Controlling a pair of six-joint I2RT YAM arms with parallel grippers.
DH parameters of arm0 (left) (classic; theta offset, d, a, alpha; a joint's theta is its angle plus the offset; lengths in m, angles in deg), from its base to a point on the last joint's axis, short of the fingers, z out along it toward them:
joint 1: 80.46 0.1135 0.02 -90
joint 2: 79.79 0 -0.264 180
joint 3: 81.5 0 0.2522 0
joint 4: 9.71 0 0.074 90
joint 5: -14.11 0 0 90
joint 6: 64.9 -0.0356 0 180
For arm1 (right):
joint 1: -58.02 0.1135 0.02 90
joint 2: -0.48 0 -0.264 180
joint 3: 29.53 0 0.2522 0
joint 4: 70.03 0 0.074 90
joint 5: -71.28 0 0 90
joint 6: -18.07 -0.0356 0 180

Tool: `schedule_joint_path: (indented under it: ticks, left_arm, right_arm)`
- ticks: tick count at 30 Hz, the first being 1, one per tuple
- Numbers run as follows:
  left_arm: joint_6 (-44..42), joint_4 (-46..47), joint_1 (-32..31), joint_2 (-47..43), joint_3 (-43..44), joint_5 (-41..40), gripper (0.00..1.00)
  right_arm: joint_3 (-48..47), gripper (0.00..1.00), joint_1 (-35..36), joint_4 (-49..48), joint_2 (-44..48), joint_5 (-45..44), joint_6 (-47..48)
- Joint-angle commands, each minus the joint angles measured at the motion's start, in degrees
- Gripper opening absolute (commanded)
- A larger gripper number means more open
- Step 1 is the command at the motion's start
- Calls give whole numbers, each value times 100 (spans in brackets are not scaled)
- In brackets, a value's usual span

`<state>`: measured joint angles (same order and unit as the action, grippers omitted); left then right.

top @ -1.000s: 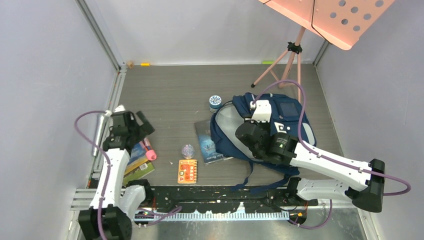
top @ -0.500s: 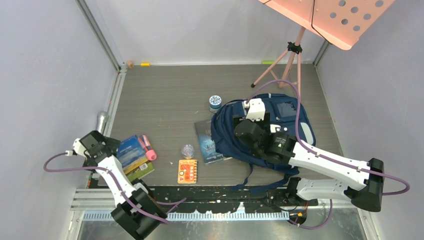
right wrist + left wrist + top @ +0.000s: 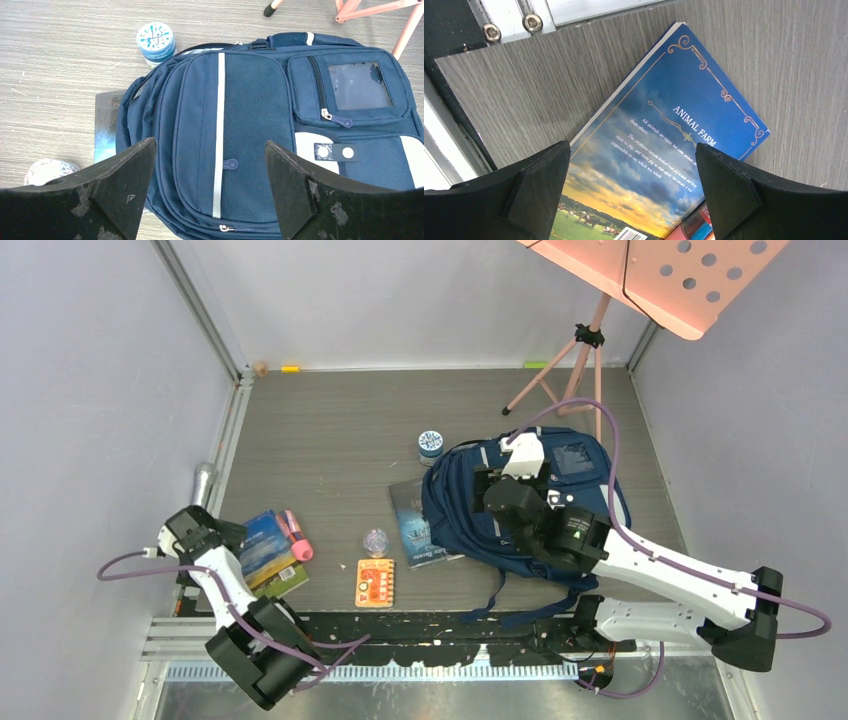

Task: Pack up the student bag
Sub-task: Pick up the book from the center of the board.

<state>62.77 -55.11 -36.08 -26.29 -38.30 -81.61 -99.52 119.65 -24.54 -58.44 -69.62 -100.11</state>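
1. Navy bag (image 3: pixel 250 115) lies flat at centre-right of the overhead view, front pockets up. Its mouth shows only as a thin pale slit along the upper-left edge. My worry is that, with the flap down, anything carried over would meet closed fabric and slide off onto the desk (image 3: pixel 340 440).
2. Right pincer (image 3: pixel 210 150) hangs over the bag with its jaws apart, holding nothing. If it comes down to reopen the bag, it could pinch the mesh pocket instead of the zip edge and drag the whole bag.
3. Dark book (image 3: pixel 412 522) is tucked under the bag's left edge. Tugging the bag could push the book about or bump the tin (image 3: pixel 431 444) just above it.
4. Left pincer (image 3: pixel 631 160), at lower left of the overhead view, is spread wide and empty over the blue book (image 3: pixel 664 135). That book rests flat on the desk. The fingers might skid on the cover, lift the book, or knock the pink marker (image 3: pixel 297 538) beside them.
5. Compared with a second ago, the bag's pale lining no longer gapes at its upper left. The right jaws, narrower then and seemingly on the flap, now stand apart, and the flap has dropped.
6. The left arm stood higher in the frame then, reaching over the blue book. Now it is folded low toward the bottom-left corner.
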Motion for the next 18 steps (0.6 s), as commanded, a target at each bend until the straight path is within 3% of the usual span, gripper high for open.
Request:
schedule_joint_path:
  ticks: [1, 8, 13, 18]
  left_arm:
    - [195, 282, 53, 116, -124, 26, 100]
    - [335, 433, 49, 232, -296, 140, 100]
    - [234, 703, 12, 262, -480, 904, 98]
    - [147, 791, -509, 307, -546, 1129, 96]
  right_arm:
    - [25, 86, -28, -137, 234, -150, 8]
    - [78, 86, -28, -36, 322, -180, -48]
    - [86, 86, -28, -24, 345, -219, -84]
    - [39, 85, -28, -57, 286, -239, -55]
